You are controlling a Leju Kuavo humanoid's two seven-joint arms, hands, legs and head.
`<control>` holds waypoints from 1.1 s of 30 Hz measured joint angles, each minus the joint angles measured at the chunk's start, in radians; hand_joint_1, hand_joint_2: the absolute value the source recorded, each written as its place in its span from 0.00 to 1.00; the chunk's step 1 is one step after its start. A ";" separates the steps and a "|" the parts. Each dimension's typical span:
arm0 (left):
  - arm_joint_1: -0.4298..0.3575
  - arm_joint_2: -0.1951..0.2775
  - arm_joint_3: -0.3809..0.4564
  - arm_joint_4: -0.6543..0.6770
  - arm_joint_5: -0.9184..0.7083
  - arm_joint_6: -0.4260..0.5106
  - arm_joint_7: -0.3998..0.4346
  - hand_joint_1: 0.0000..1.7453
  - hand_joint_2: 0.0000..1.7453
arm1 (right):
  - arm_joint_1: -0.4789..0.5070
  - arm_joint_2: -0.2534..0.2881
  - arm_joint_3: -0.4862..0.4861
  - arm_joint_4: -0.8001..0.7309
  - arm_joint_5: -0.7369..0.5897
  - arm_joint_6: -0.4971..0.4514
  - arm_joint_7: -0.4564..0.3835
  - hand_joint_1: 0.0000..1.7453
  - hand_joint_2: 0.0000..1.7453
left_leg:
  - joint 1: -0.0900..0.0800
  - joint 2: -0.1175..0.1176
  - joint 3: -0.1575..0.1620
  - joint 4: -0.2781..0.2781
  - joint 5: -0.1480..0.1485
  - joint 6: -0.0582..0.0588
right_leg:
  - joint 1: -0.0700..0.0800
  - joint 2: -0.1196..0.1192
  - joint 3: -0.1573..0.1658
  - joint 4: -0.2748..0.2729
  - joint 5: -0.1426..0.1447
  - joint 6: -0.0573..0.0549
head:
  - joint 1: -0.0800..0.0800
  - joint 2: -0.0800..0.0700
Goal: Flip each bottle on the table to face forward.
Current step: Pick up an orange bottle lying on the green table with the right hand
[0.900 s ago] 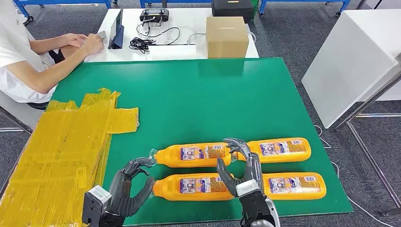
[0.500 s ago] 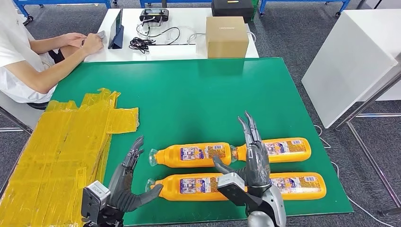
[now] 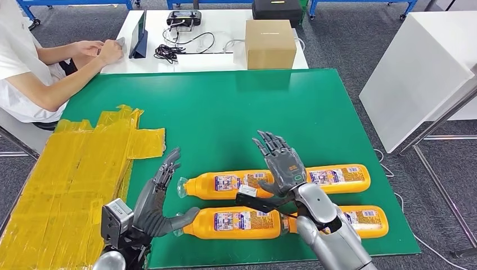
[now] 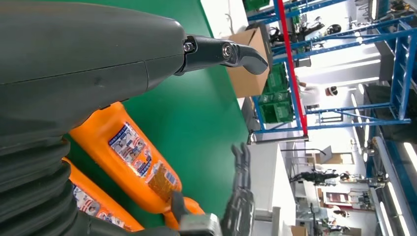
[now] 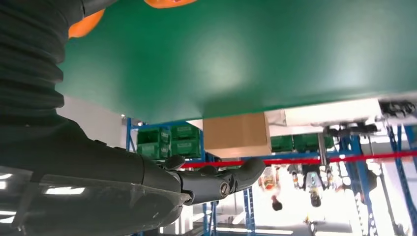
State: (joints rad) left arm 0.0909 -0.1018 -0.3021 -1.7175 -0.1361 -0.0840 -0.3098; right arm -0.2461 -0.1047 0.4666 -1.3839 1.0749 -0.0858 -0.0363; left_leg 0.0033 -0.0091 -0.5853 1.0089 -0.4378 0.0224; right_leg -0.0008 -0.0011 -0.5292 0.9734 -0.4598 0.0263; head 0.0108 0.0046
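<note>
Several orange bottles lie on their sides on the green table [image 3: 225,107], labels up, in two rows. The far row holds one bottle [image 3: 225,183] on the left and another [image 3: 340,176] on the right. In the near row lie a left bottle [image 3: 230,222] and a right bottle [image 3: 365,219]. My left hand [image 3: 157,199] is open, fingers spread, its thumb close to the near left bottle's cap. My right hand [image 3: 281,164] is open and raised above the gap between the far bottles, holding nothing. The left wrist view shows two bottles [image 4: 133,152] beside the thumb.
A patch of yellow tape [image 3: 73,180] covers the table's left side. A cardboard box [image 3: 270,42] stands on the white table [image 3: 185,56] behind, where a person [image 3: 34,73] sits at a tablet [image 3: 138,36]. A white cabinet [image 3: 416,73] stands at the right.
Both hands have gone from curled near the bottle necks to spread open. The right hand came down and turned above the far row; the left hand stretched its fingers forward. The bottles lie as before.
</note>
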 joint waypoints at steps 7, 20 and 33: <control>-0.011 -0.005 0.006 0.018 0.004 -0.005 0.000 0.00 1.00 | -0.054 -0.015 0.043 0.088 -0.001 0.013 0.000 0.00 1.00 | 0.000 0.000 -0.001 0.000 -0.001 0.000 | 0.000 0.000 -0.001 0.000 0.000 0.000 | 0.000 0.000; -0.032 -0.015 0.008 0.049 0.021 -0.017 -0.001 0.00 1.00 | -0.154 0.020 0.092 0.239 -0.063 0.034 -0.030 0.00 1.00 | 0.000 0.001 0.002 0.000 0.000 0.000 | 0.000 0.000 0.001 0.000 0.000 0.000 | 0.000 0.000; -0.098 -0.016 -0.027 0.120 0.058 -0.036 -0.001 0.00 1.00 | -0.219 0.101 0.097 0.441 -0.392 0.188 -0.193 0.00 1.00 | 0.000 0.000 0.002 0.000 0.000 0.000 | 0.000 0.000 0.002 0.000 0.000 0.000 | 0.000 0.000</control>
State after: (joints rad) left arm -0.0068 -0.1178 -0.3292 -1.5976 -0.0777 -0.1200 -0.3107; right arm -0.4650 -0.0036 0.5631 -0.9427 0.6834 0.1018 -0.2289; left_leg 0.0035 -0.0089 -0.5834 1.0088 -0.4379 0.0222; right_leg -0.0007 -0.0010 -0.5277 0.9735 -0.4599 0.0263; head 0.0110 0.0046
